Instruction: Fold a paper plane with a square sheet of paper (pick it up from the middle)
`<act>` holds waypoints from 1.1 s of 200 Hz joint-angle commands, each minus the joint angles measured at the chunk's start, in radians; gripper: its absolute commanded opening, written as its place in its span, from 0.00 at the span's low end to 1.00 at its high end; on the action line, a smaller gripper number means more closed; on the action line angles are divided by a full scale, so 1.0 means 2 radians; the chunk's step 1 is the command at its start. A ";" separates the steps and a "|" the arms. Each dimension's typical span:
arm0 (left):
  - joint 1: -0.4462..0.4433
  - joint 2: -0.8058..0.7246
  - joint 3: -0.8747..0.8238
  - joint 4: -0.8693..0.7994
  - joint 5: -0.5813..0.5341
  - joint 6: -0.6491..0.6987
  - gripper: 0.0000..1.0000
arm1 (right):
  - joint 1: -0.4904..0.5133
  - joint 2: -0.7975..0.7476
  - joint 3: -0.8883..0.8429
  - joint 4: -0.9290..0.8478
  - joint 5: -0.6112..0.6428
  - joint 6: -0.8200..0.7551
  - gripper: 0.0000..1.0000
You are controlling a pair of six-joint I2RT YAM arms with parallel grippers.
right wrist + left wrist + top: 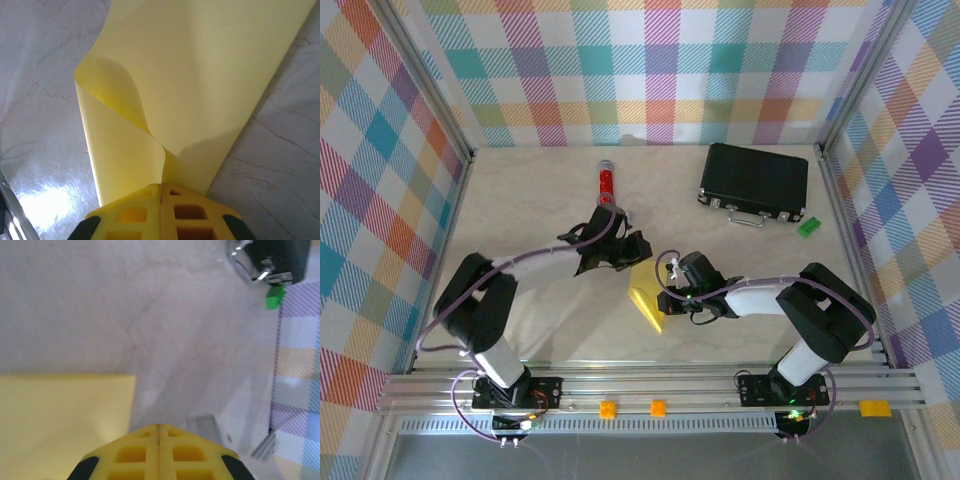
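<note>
Yellow, the square sheet of paper is laid on the worktop, one edge pinched and curled over by the closed jaws of the right gripper, seemingly for a fold. The jaws of the left gripper are shut empty and moving above its far corner.

A pale, marble-patterned table stands inside plaid walls of many colours at nine, twelve and three o'clock. Light glares off it at six o'clock, beside a metal rail.
</note>
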 commanded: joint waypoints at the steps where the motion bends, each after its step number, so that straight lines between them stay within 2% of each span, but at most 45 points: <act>1: 0.002 0.052 0.034 -0.095 0.023 0.067 0.00 | -0.002 0.001 0.007 -0.029 -0.002 -0.013 0.03; 31: 0.002 0.091 0.044 -0.093 0.044 0.075 0.00 | -0.002 -0.002 0.011 -0.030 -0.006 -0.018 0.03; 62: 0.002 0.107 0.034 -0.096 0.036 0.080 0.00 | -0.002 -0.001 0.021 -0.034 -0.015 -0.026 0.03; 220: 0.002 0.097 0.019 -0.099 0.024 0.081 0.00 | -0.002 0.005 0.022 -0.040 -0.025 -0.027 0.04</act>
